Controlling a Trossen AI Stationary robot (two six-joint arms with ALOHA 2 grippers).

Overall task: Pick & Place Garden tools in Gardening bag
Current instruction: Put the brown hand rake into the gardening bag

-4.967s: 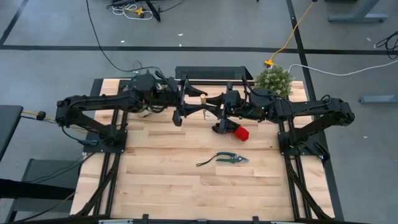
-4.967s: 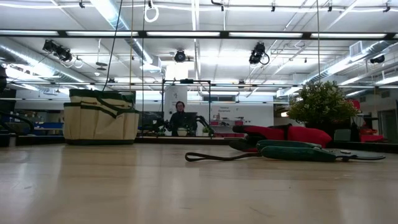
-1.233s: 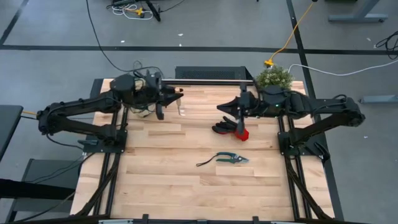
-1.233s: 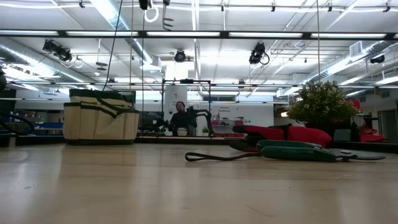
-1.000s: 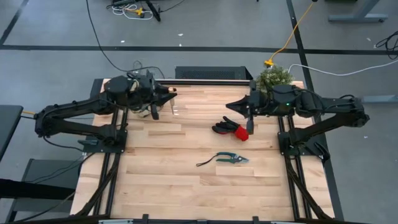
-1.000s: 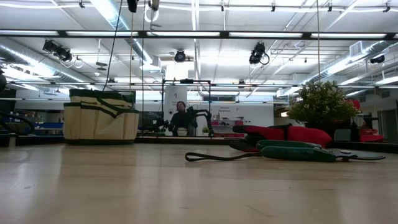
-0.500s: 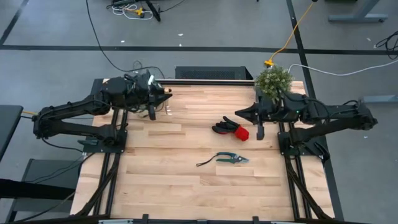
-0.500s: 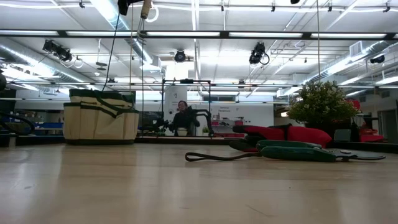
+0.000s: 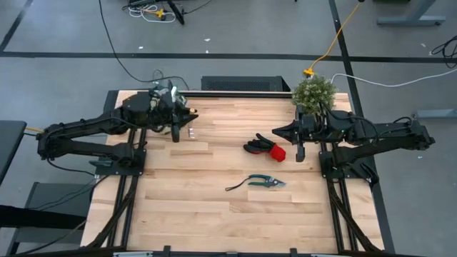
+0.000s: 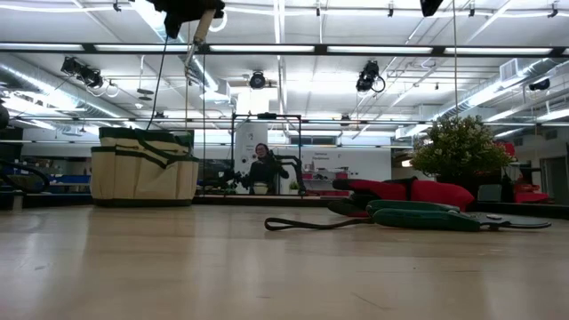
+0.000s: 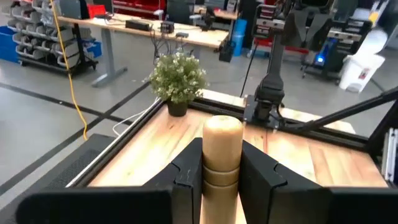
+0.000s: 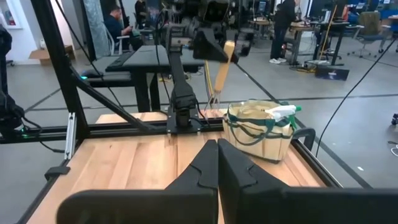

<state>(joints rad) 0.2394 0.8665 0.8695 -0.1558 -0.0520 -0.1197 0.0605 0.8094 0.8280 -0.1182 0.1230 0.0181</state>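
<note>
Right wrist view: gardening bag (image 12: pixel 261 127) holds a green spray bottle (image 12: pixel 281 112).

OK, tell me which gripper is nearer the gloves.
Right. The right gripper hangs just beside the gloves, toward the right edge; the left gripper, holding a wooden-handled tool, is across the table.

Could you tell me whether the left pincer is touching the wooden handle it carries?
Touching. The left wrist view shows the left pincer with both fingers pressed against the sides of the wooden handle, with no gap on either side.
</note>
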